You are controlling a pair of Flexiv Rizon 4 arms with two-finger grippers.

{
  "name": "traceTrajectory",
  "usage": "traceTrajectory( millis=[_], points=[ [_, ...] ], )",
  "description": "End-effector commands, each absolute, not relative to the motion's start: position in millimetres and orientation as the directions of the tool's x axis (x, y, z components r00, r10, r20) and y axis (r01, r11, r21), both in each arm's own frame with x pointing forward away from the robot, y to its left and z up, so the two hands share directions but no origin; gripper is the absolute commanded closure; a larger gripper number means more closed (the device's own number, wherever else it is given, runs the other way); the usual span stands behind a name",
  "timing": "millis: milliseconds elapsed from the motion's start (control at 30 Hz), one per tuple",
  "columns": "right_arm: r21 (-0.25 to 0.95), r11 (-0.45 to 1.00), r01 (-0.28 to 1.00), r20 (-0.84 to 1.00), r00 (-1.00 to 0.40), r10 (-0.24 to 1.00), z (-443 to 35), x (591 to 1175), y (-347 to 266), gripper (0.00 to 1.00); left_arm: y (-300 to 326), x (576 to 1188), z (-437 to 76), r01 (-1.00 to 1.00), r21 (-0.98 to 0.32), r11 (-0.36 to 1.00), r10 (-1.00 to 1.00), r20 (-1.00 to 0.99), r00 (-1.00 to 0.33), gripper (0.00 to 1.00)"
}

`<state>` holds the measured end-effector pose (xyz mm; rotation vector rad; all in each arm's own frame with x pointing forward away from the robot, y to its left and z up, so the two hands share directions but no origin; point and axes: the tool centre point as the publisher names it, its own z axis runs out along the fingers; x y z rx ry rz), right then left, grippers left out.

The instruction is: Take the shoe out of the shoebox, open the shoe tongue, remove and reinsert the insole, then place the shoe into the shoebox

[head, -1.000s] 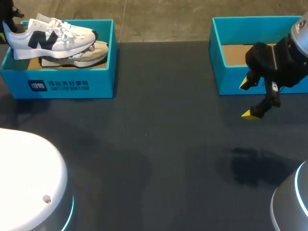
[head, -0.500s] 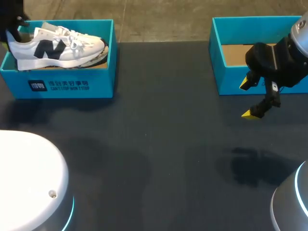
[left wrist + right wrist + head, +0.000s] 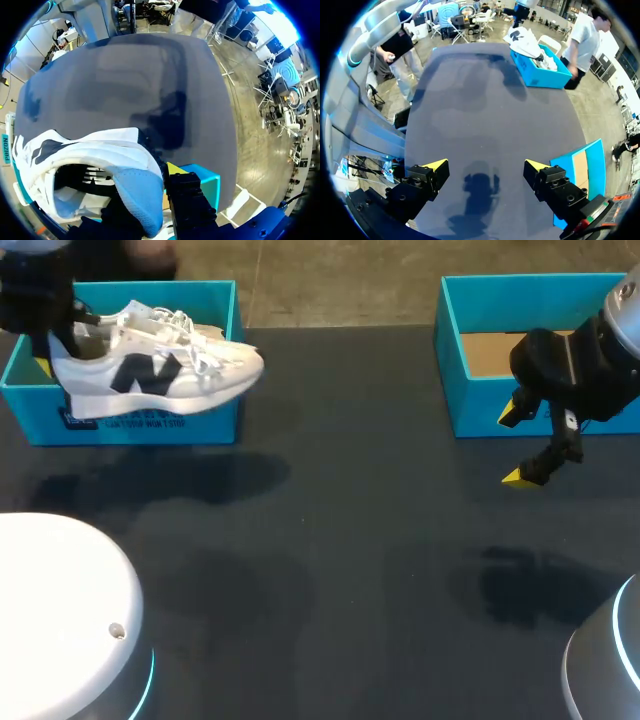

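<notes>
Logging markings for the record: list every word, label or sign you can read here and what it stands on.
"N": big dark letter on the white shoe's side.
White print on the left shoebox's front wall: small, partly behind the shoe, unreadable.
Label strip on that box's edge, left wrist view: blurred, unreadable.
Right box: no print shows.

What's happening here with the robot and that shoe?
The robot's left claw grips a white sneaker by its heel. It holds the sneaker raised over the front of the blue shoebox at the far left of the table, with the toe poking past the box's side. The right claw hangs open above the table in front of a second blue box, touching nothing. The sneaker is not yet set down.
</notes>
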<state>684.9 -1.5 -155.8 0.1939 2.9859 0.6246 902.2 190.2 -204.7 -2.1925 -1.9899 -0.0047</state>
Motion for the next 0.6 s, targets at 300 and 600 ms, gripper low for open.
traceTrajectory(
  millis=[300,600],
  points=[
    [0.400,0.910,0.107,-0.052,-0.989,0.139,-156.2,688.4,0.7,0.00,115.9,851.3,-196.6,0.994,-0.032,-0.102,0.980,0.168,0.106,1.00],
    [0.400,0.910,0.107,-0.052,-0.989,0.139,-156.2,688.4,0.7,0.00,63.8,832.2,-208.9,0.994,-0.037,-0.103,0.982,0.154,0.107,1.00]
  ],
)
